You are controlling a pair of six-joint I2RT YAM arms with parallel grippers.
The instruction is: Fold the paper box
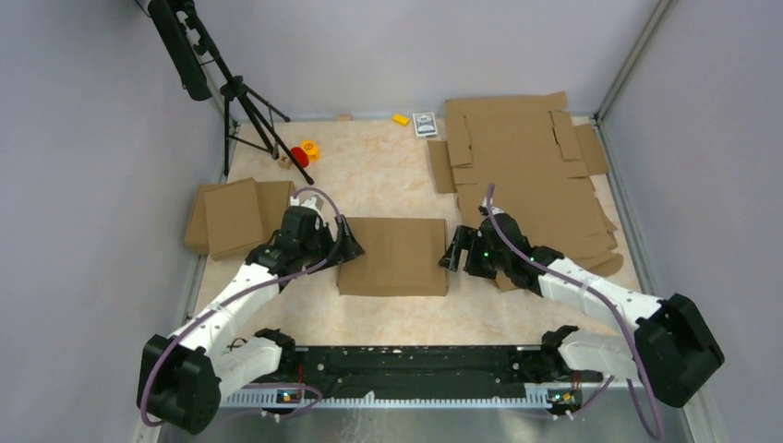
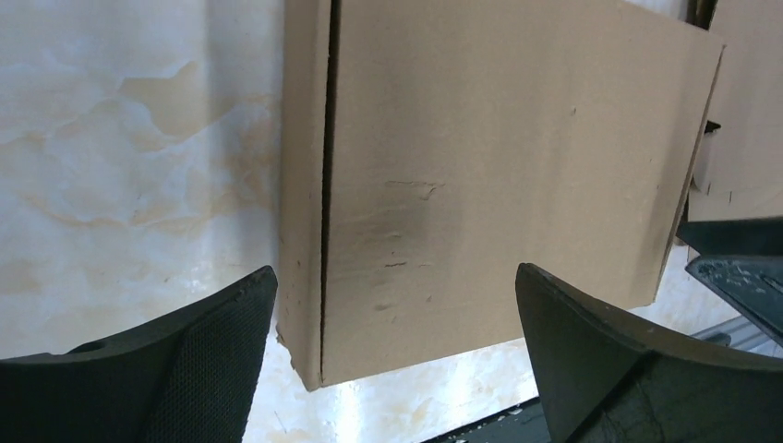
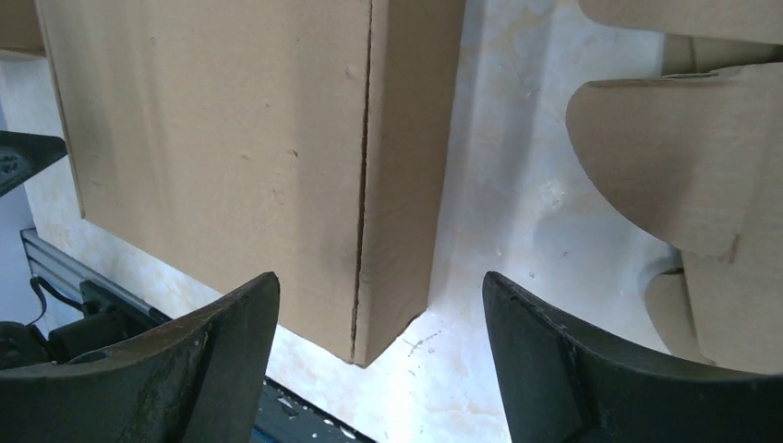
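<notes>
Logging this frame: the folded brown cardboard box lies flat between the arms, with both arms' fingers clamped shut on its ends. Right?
Not quite. The folded brown cardboard box lies flat between the arms, but the left arm's fingers and the right arm's fingers stand wide open at its ends, as both wrist views show.

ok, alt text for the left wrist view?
A folded brown cardboard box lies on a pale marbled table, filling the upper middle of the view. The left gripper is open, its black jaws wide apart at the bottom of the frame, either side of the box's near end.
</notes>
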